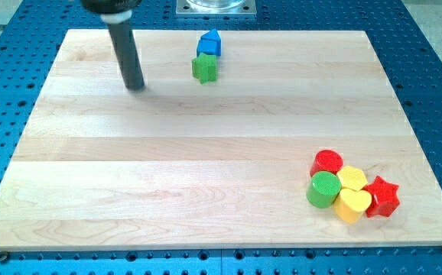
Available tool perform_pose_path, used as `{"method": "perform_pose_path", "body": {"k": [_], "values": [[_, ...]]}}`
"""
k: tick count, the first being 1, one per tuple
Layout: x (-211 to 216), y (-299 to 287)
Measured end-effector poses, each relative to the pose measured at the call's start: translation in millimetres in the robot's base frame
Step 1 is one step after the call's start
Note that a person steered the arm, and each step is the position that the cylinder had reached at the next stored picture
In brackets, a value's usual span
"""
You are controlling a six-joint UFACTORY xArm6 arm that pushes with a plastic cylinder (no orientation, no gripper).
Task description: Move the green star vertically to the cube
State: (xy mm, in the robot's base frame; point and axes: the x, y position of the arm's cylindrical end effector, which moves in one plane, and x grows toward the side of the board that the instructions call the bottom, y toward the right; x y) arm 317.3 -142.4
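The green star [204, 69] lies near the view's top, a little left of centre. The blue cube [209, 43] sits just above it, touching or nearly touching. My tip [135, 86] rests on the board to the left of the green star, about a rod's length away and slightly lower in the view. The rod rises from the tip toward the view's top left.
A cluster sits at the view's bottom right: a red cylinder [328, 162], a green cylinder [324, 189], a yellow block [352, 178], a yellow heart [352, 205] and a red star [381, 196]. The wooden board [206, 168] lies on a blue perforated table.
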Motion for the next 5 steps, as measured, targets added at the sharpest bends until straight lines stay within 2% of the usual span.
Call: {"method": "perform_pose_path", "body": {"k": [2, 3, 4, 5], "values": [[-94, 52], [-116, 119], [-103, 153], [-45, 138]]}}
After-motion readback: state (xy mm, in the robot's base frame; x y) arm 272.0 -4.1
